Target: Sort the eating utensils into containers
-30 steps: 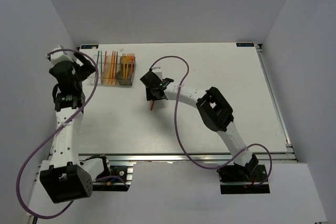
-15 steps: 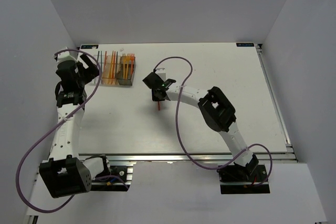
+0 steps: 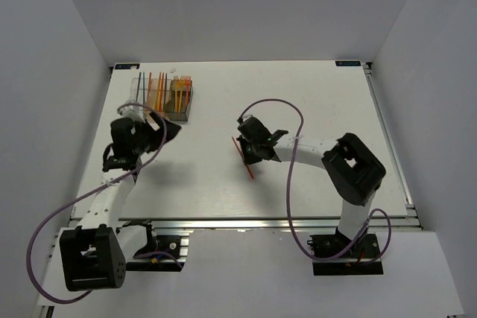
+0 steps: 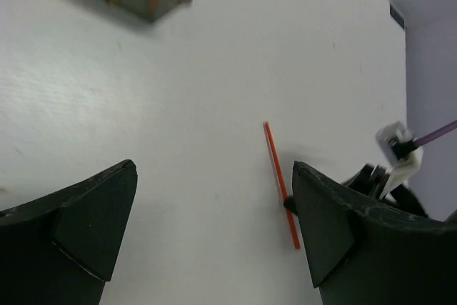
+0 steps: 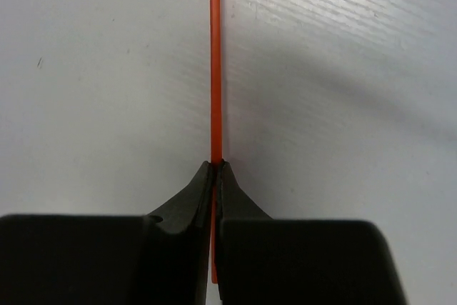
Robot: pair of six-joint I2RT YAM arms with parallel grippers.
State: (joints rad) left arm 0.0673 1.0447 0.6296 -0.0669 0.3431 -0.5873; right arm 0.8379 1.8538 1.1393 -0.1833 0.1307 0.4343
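**Right end effector pinches a red stick at mid-tabletop; left end effector gapes wide**

In the overhead view the right end effector (image 3: 250, 156) sits near the centre of the frame, low over the white tabletop (image 3: 328, 94). Its fingers are pressed together on a thin red stick (image 3: 244, 159). The right wrist view shows this plainly: the two black fingertips (image 5: 203, 176) meet in a point with the stick running straight up between them toward the top edge of the frame. The stick's long free part lies along the tabletop surface; whether it touches or rides just above cannot be told.

The left end effector (image 3: 165, 130) is at the centre left of the overhead frame, with its fingers spread fully apart and nothing between them. Its wrist camera looks across the tabletop at the same red stick, which lies slanted in the right half of that frame.

The containers (image 3: 160, 96) stand in a row at the upper left of the overhead frame, near the far edge of the tabletop. Orange, red and dark utensils (image 3: 158, 88) lie lengthwise in them. The dark grey box is nearest the frame's centre, and the red stick is well apart from all three.
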